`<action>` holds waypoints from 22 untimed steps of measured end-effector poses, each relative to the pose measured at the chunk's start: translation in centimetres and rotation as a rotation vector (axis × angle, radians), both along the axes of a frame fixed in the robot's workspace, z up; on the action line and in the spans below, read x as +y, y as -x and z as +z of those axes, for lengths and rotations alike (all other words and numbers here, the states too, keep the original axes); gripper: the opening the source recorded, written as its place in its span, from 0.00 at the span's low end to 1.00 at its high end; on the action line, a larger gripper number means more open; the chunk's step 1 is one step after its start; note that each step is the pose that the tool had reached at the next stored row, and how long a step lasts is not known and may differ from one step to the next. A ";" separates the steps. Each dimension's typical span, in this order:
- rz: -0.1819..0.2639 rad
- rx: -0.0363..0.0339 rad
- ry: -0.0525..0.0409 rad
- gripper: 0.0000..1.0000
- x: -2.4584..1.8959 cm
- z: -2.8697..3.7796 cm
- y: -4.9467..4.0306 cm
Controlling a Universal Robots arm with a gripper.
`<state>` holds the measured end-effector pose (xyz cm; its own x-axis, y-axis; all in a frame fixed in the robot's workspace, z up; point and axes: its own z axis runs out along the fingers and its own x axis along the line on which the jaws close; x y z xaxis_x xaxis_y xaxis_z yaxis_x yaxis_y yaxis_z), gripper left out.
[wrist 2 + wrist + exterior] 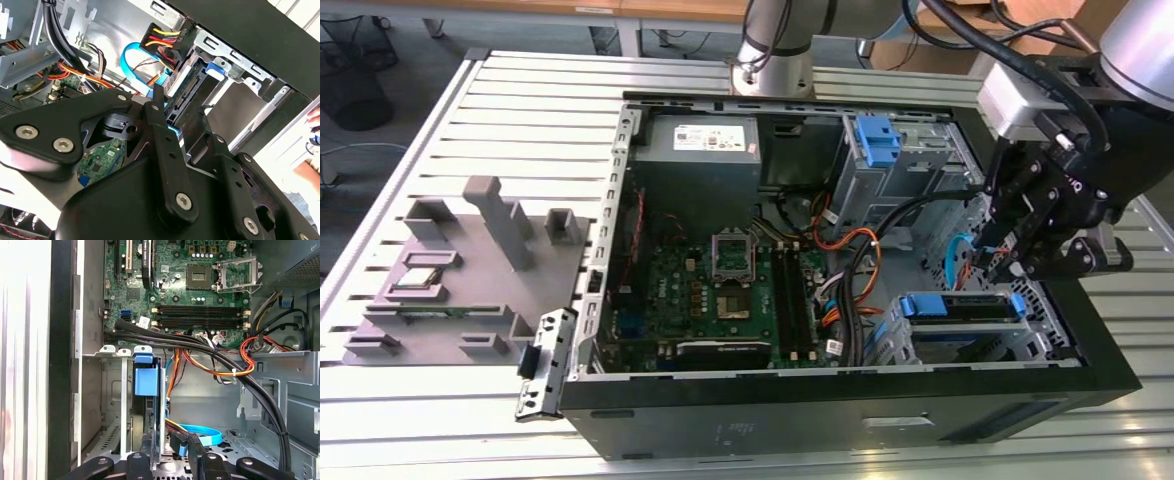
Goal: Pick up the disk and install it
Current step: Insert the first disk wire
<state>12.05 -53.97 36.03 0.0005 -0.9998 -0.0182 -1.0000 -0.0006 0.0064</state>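
Presently, the disk (961, 306) stands seated in the drive cage (897, 335) at the exterior view's lower right; the hand (1027, 270) hangs close above it, and whether it grips cannot be told.

Looking down into the open computer case (787, 425) now. Spotting the gripper (1023, 268) hanging over the case's corner on the exterior view's right, just above the disk (961, 306) with its blue rails. Noting a grey power-supply box (700, 140) at the case's far end, a green motherboard (720, 290) mid-case, a grey fixture (460, 265) outside the case
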 end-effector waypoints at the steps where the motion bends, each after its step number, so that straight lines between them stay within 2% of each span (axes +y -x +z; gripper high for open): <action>1: 0.000 0.0000 -0.0001 0.42 0.00 -0.01 0.00; 9: 0.000 0.0000 -0.0001 0.42 0.00 -0.07 0.00; 14: 0.000 0.0000 0.0098 0.42 0.00 -0.13 0.00; 22: 0.000 0.0000 0.0153 0.42 0.00 -0.13 0.00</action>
